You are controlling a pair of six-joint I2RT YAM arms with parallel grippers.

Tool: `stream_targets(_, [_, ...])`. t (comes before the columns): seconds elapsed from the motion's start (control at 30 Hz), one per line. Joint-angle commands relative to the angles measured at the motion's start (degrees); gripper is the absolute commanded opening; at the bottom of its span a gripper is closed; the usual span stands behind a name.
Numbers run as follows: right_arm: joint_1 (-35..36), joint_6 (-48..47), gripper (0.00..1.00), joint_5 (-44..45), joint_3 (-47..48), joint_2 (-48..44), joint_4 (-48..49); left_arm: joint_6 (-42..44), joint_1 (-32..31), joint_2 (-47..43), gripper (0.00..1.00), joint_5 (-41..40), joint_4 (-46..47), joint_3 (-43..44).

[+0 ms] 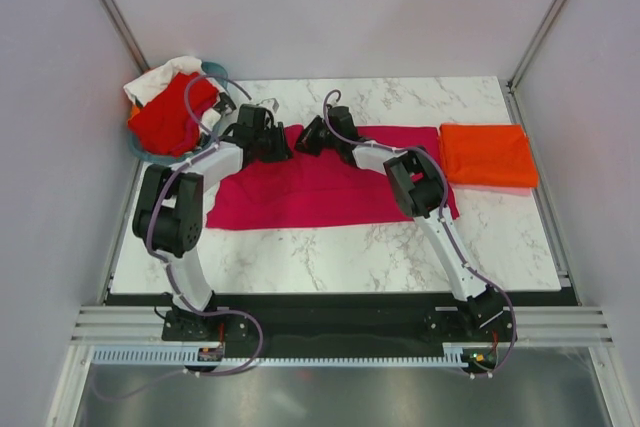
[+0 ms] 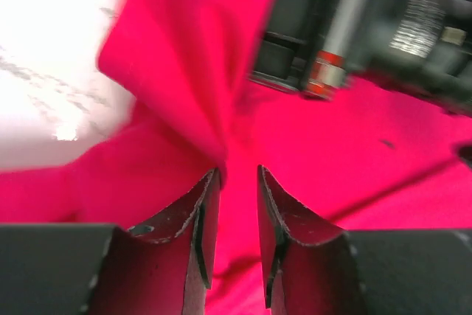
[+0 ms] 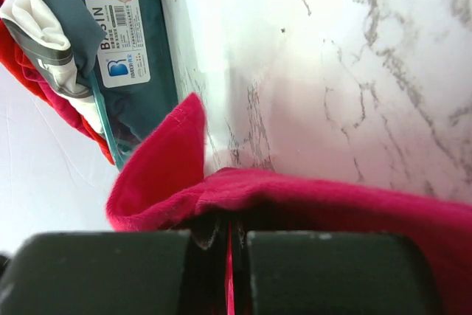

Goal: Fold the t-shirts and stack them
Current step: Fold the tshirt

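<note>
Left hand [image 2: 238,171] is hovering low over the magenta-pink t-shirt [image 1: 320,197], jaws standing a narrow gap apart. Pink fabric is showing in the gap, and a raised ridge of cloth is running up from the fingertips. Right hand [image 3: 228,226] is sitting just beside it, pinched tight on the far edge of the same shirt. A thin line of pink is showing between the closed fingers, and a corner of the hem is curling up above them.

I'm seeing the magenta-pink t-shirt lying spread across the middle of the marble surface [image 1: 330,257], mostly flat, with both arms reaching over it. The orange t-shirt [image 1: 487,155] is lying folded into a neat rectangle at the right side, just beside the pink one's right end.

The teal basin [image 3: 158,86] is sitting at the far left corner with a printed label on its wall. It's holding a red t-shirt [image 1: 170,117] heaped on top and a white t-shirt [image 1: 160,79] bunched behind it, both spilling over the rim. The pink shirt's corner is lying near the basin, not in it.
</note>
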Motion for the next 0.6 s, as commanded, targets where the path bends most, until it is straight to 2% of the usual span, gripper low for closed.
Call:
stream_targets(0.0, [0.3,-0.8,0.0,1.5,-1.8,0.4,-1.3,-1.1,0.0,-5.0,0.33,5.7,6.4,-3.3])
stream_targets(0.13, [0.3,-1.0,0.0,1.6,-2.1,0.0,-1.2,-2.6,0.1,-10.5,0.38,3.0,10.8,-9.1])
stream_targets(0.2, [0.3,-1.0,0.0,1.5,-2.5,-0.3,-1.1,-3.2,1.2,-12.0,0.47,0.6,10.9,-9.2])
stream_targets(0.27, [0.3,-1.3,0.0,1.3,-2.7,-0.5,-1.0,-4.2,3.3,-11.1,0.54,1.1,8.9,-6.5])
stream_targets(0.33, [0.3,-1.3,0.0,1.3,-3.1,-0.7,-0.9,-4.1,4.4,-9.5,0.56,0.7,4.7,-2.0])
stream_targets(0.37, [0.3,-1.4,0.0,1.3,-3.1,-0.8,-0.9,-3.6,5.0,-7.7,0.59,-1.9,1.1,-0.5])
stream_targets(0.5, [0.3,-1.5,0.0,1.1,-3.2,-1.1,-0.9,-4.1,6.5,-5.5,0.69,-8.1,-1.3,2.5])
stream_targets(0.57, [0.2,-1.5,0.0,1.0,-3.1,-1.0,-0.9,-5.1,8.5,-4.5,0.69,-8.0,-1.4,3.0])
